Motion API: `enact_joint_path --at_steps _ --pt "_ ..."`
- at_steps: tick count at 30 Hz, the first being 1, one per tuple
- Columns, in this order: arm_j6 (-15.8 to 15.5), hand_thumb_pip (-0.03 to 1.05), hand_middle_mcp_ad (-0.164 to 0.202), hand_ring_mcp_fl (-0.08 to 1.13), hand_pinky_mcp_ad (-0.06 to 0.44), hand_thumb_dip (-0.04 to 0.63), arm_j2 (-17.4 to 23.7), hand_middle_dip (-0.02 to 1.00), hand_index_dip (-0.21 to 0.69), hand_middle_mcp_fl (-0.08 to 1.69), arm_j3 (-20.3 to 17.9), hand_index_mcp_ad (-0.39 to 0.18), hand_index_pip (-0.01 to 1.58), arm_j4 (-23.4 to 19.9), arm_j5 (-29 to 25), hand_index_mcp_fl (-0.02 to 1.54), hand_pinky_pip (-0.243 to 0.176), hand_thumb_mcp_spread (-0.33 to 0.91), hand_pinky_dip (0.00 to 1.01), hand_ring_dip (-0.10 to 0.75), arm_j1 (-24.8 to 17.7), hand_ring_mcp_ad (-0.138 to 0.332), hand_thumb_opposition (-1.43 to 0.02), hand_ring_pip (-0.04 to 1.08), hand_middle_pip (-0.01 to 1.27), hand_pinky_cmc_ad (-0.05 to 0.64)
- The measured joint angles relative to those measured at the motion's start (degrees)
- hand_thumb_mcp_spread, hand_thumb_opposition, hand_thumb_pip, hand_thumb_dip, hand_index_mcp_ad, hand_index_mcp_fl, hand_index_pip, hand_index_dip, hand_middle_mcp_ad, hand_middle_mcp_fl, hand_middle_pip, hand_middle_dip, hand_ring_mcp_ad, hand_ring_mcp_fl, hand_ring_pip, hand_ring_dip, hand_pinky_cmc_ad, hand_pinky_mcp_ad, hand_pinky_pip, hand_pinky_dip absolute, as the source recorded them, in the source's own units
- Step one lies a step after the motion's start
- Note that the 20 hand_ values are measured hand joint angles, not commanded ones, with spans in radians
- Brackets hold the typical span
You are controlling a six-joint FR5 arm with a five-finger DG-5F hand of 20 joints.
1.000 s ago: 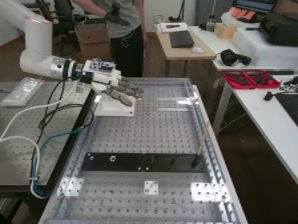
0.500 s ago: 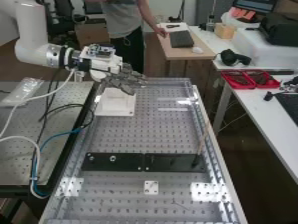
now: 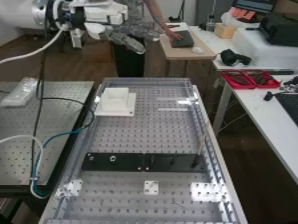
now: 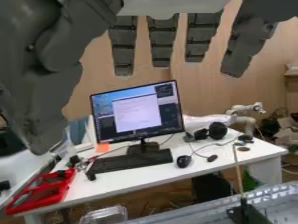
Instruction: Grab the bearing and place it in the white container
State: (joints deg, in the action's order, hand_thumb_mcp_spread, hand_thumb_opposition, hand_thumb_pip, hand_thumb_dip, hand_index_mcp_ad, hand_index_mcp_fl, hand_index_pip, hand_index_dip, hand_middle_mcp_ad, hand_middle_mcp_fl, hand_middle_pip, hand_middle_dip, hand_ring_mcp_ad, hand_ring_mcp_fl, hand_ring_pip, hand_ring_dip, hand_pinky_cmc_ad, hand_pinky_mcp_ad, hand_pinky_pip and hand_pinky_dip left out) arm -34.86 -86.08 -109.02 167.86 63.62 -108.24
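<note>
Robot hand (image 3: 126, 41) is up high, empty, with its fingers straight, the white container (image 3: 116, 100) sits near the far end of the holey table (image 3: 146, 135), and a little shiny ring (image 3: 113, 158) lies on the black plate (image 3: 126, 163).

White container (image 3: 114, 102): matte white, with a box-shaped upper body on a wider, flat, square-cornered base plate. The base plate extends past the body toward the high view's right side and near end. Pose: upright, base down, level on the perforated surface of the desk (image 3: 143, 135). Position: far end of that surface, beside its left edge in the high view. Contents: cannot be determined at this viewing angle.
</note>
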Motion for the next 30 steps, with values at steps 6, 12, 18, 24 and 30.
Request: enact_joint_path --at_steps 6,12,18,24,30 --pt "-1.61 0.52 0.068 0.00 0.314 0.138 -1.13 0.17 0.187 0.02 4.63 -0.120 0.13 3.52 1.60 0.14 -0.096 0.16 0.36 0.075 2.92 0.157 -0.77 0.09 0.14 0.379" --pt "-2.98 0.52 0.072 0.00 0.325 0.136 -2.87 0.17 0.188 0.02 7.88 -0.120 0.10 4.74 3.89 0.18 -0.096 0.16 0.36 0.072 5.78 0.161 -0.77 0.10 0.14 0.407" --pt "-4.21 0.52 0.072 0.00 0.323 0.136 -5.43 0.17 0.185 0.02 10.50 -0.120 0.09 5.65 6.74 0.17 -0.096 0.17 0.35 0.075 7.98 0.162 -0.77 0.09 0.14 0.412" --pt "-5.10 0.51 0.072 0.00 0.325 0.134 -6.72 0.17 0.188 0.02 11.72 -0.120 0.09 6.01 8.59 0.17 -0.096 0.17 0.34 0.075 9.04 0.162 -0.77 0.10 0.14 0.412" --pt "-5.35 0.51 0.072 0.00 0.325 0.134 -6.98 0.17 0.188 0.02 12.44 -0.120 0.09 6.24 9.81 0.17 -0.096 0.17 0.34 0.075 9.85 0.159 -0.77 0.09 0.14 0.412"
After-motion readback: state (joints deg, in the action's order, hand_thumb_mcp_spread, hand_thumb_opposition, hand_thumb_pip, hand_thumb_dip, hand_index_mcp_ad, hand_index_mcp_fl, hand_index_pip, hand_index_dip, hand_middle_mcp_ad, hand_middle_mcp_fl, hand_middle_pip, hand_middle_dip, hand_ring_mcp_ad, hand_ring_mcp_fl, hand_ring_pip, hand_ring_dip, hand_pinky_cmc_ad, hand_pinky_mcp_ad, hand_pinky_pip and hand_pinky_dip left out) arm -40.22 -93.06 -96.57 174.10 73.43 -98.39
